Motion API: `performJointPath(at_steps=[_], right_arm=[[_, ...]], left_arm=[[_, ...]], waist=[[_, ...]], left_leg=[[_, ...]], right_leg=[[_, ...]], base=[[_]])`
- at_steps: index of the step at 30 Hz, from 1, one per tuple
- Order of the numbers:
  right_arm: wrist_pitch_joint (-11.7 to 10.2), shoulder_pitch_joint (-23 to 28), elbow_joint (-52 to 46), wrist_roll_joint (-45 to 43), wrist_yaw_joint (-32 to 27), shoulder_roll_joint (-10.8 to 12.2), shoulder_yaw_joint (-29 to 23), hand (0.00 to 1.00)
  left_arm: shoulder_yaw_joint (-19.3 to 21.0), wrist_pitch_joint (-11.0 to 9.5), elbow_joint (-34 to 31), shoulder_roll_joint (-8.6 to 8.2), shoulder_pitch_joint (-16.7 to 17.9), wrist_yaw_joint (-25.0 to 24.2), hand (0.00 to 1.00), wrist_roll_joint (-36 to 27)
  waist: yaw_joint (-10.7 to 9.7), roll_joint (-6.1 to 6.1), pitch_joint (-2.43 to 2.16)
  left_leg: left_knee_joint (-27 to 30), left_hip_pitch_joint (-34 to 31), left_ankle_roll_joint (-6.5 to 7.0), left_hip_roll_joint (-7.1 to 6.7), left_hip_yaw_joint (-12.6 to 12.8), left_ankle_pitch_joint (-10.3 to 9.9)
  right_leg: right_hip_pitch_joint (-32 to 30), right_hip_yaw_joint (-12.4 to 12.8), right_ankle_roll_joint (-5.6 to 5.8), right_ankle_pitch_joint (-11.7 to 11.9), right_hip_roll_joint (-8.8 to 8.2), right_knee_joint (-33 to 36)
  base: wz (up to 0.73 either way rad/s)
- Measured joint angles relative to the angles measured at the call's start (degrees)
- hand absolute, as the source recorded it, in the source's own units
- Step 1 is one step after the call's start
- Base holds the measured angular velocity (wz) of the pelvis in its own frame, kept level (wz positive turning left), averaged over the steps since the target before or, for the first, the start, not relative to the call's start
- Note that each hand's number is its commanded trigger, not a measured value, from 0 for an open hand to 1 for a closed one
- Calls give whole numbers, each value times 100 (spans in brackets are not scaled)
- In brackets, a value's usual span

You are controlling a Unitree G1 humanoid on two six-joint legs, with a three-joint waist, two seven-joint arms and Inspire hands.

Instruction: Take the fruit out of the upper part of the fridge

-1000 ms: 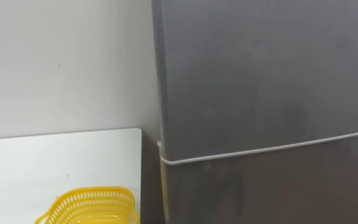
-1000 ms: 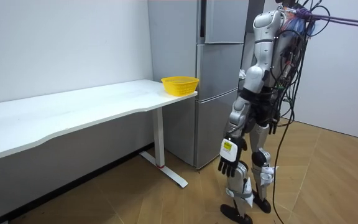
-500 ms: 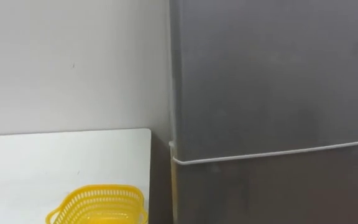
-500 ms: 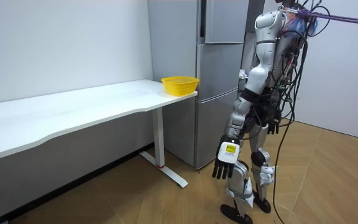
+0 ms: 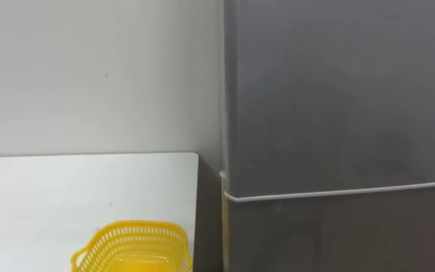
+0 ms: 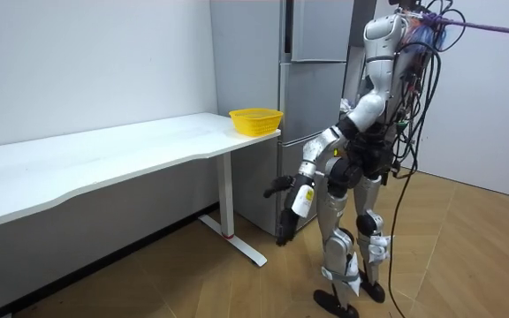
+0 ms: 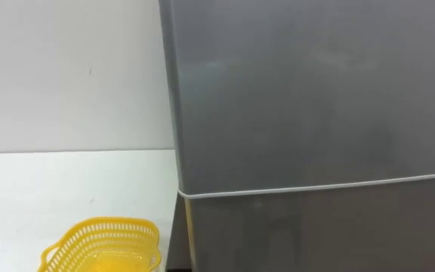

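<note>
Grey fridge [image 5: 338, 113], doors shut, upright against wall, pale seam below upper door

The fridge [image 5: 338, 98] at right is dull dark grey, crossed by a thin pale line between its 2 doors. At lower left the basket [image 5: 134, 245] is bright yellow with a lattice pattern. The surface [image 5: 51, 189] is white, the wall [image 5: 89, 75] off-white, the floor [image 6: 467, 256] light-brown herringbone wood.
</note>
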Motion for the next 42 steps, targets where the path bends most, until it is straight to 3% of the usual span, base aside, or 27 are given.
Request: performJointPath(at_steps=[4, 8, 9, 11, 16, 24, 27, 34, 36, 40, 42], right_arm=[[-166, 153, -205, -109, -12, 5, 5, 0], [-294, 165, -252, -355, -21, 11, 1, 0], [-318, 165, -255, -435, -23, 23, 1, 0], [-327, 167, -261, -451, -29, 27, 1, 0], [-376, 242, -347, -436, -61, 43, -12, 0], [-351, 272, -335, -431, -16, 97, -8, 0], [-373, 295, -337, -386, 105, 88, 2, 0], [-394, 293, -283, -349, 443, 72, -5, 0], [-445, 268, -163, -344, 519, 71, -3, 0], [-453, 176, -82, -372, 660, 56, -8, 0], [-453, 165, -86, -464, 722, 49, -12, 0]], left_arm=[[38, -438, -680, -9, 14, 566, 0, -252], [49, -712, -1130, 12, 14, 943, 0, -152], [55, -781, -1336, 22, 18, 1063, 0, -82], [56, -820, -1729, 32, 23, 1294, 0, 138], [95, -898, -3015, 81, 17, 1725, 0, 1357], [200, -871, -4725, 213, -120, 1759, 0, 3288], [149, -864, -5294, 218, -140, 1508, 0, 3707], [-112, -841, -6282, 306, -451, 575, 0, 3846], [-266, -842, -6453, 367, -569, 291, 0, 3831], [-555, -834, -6677, 415, -880, -425, 0, 3834], [-692, -748, -6684, 417, -1023, -788, 0, 3834]], waist=[[34, 34, -44], [29, 14, -38], [28, 42, -55], [40, 39, -56], [54, 59, -56], [-92, 87, -21], [-132, 99, -8], [-268, 161, 21], [-307, 176, 24], [-418, 185, 85], [-466, 164, 88]], left_leg=[[-47, 3, 3, -12, -14, 1], [-51, 2, 9, -27, -14, 3], [-51, -1, 10, -32, -31, 4], [-21, 0, 15, -36, -44, 7], [-2, 2, 15, -35, -64, 7], [3, 7, 23, -57, -206, 0], [3, -21, 24, -50, -216, -5], [93, -144, 26, -54, -242, -2], [94, -136, 26, -54, -238, -2], [89, -138, 25, -55, -212, -1], [90, -147, 25, -54, -198, -1]], right_leg=[[2, -34, 0, 0, -21, 3], [6, -24, 1, 0, -24, -18], [10, -26, 2, 0, -21, -20], [10, -25, 2, 1, -19, -19], [7, -32, 3, 1, -13, -18], [82, -63, 4, 1, -10, -36], [81, -68, 4, 1, -3, -45], [3, -66, 4, 2, -2, -68], [3, -59, 8, 10, 5, -103], [5, -62, 9, 11, 6, -121], [0, -58, 10, 11, 6, -128]], base=[[-4], [0], [0], [0], [0], [3], [0], [1], [0], [0], [0]])
